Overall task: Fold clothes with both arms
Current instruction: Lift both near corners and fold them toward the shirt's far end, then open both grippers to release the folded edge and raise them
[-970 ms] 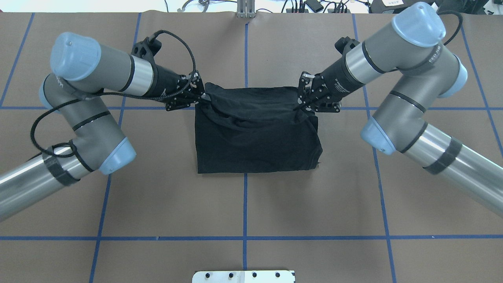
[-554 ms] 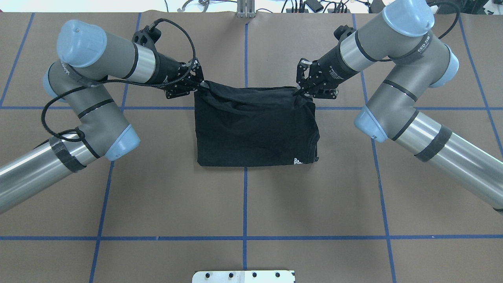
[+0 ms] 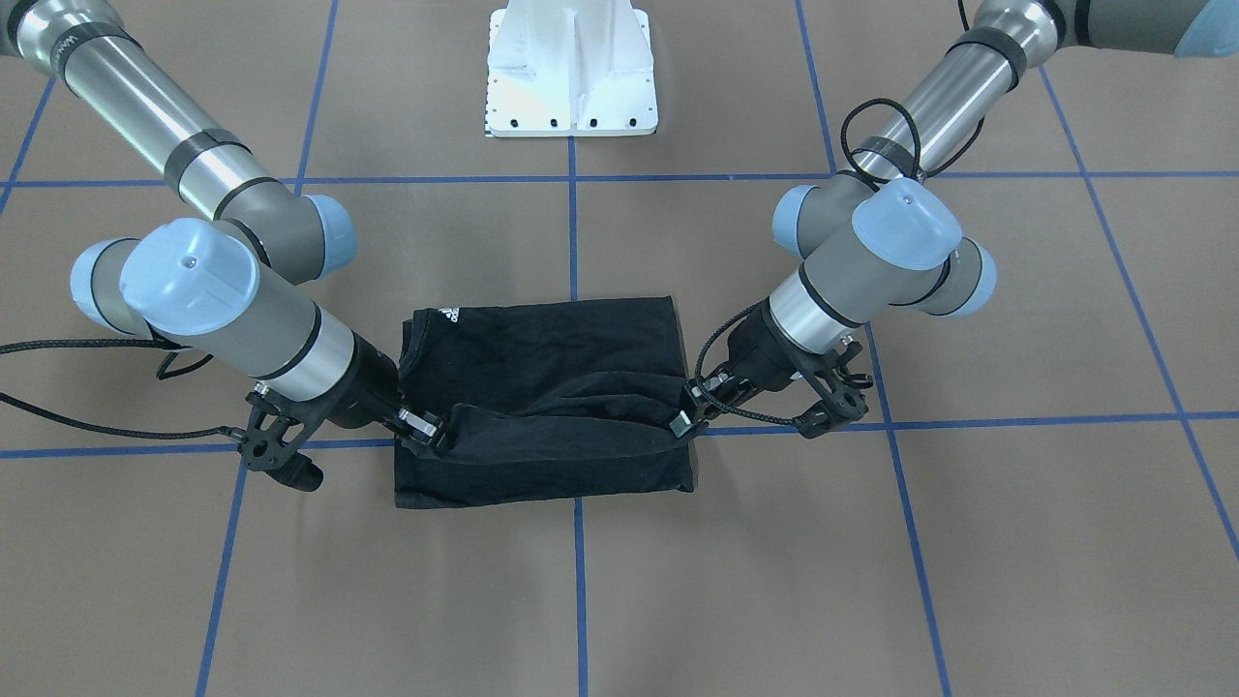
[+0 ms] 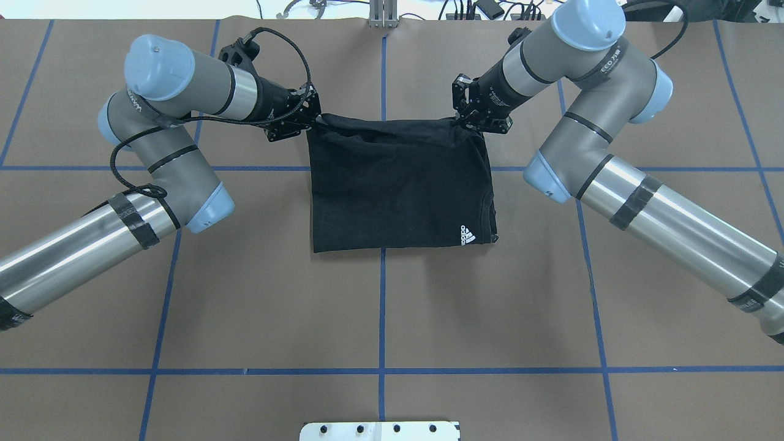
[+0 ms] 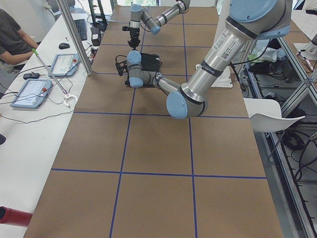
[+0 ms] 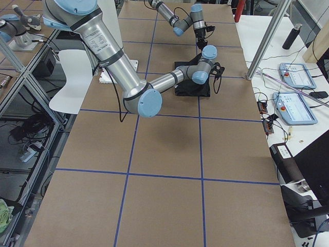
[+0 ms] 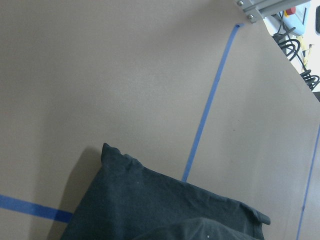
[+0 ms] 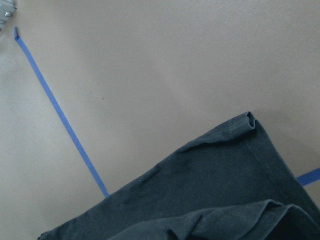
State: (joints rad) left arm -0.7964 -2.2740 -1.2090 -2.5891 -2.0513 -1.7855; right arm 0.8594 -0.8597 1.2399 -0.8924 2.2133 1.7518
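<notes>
My left end effector [image 4: 312,121] and right end effector [image 4: 459,122] are each pinched shut on a far corner of the black T-shirt [image 4: 398,184], which lies folded at the middle of the surface [image 4: 245,275]. The overhead view shows its white logo [image 4: 467,235]. My wrist cameras show cloth and blue tape lines [image 7: 205,110], no fingers.

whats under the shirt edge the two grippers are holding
A lower folded layer of the same black T-shirt lies on the brown table. Whatever is between or beneath the layers is covered.
</notes>
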